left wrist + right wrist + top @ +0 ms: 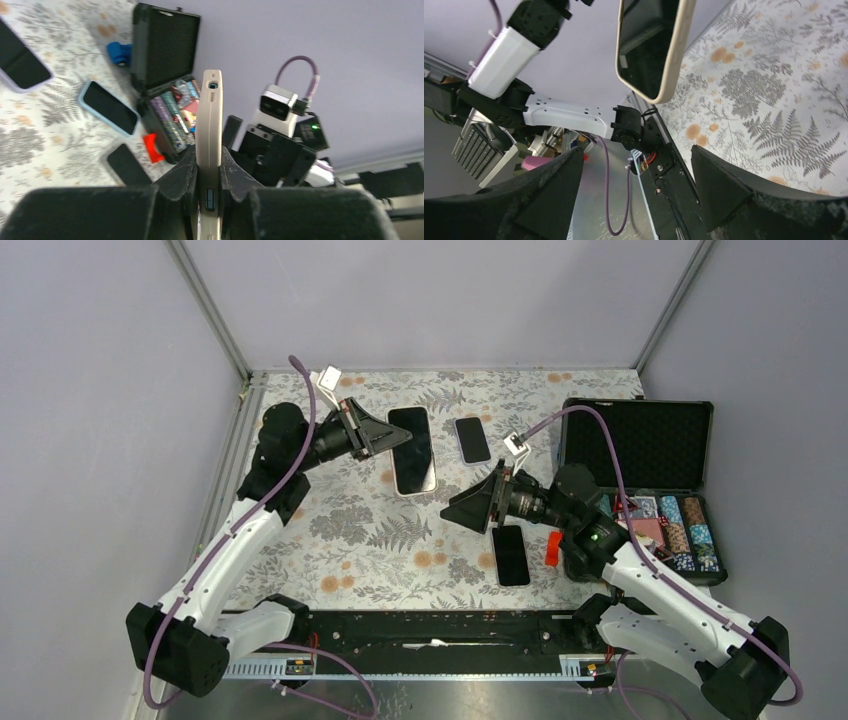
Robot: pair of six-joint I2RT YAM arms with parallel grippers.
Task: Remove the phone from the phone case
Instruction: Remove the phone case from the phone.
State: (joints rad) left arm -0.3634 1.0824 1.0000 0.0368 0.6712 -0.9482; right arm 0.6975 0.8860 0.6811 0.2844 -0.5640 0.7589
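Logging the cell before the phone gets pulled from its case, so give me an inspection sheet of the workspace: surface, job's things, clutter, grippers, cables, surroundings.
Surface: floral cloth covering the table, lying flat.
Job's things: phone in beige case, phone not yet out of the case.
Clutter: blue-cased phone; bare black phone; red block; open poker chip case.
Grippers: left gripper shut on the cased phone's front and back; right gripper open, holding nothing.
Cables: purple cable along each arm, no snag seen.
Surroundings: lilac walls, metal frame post.
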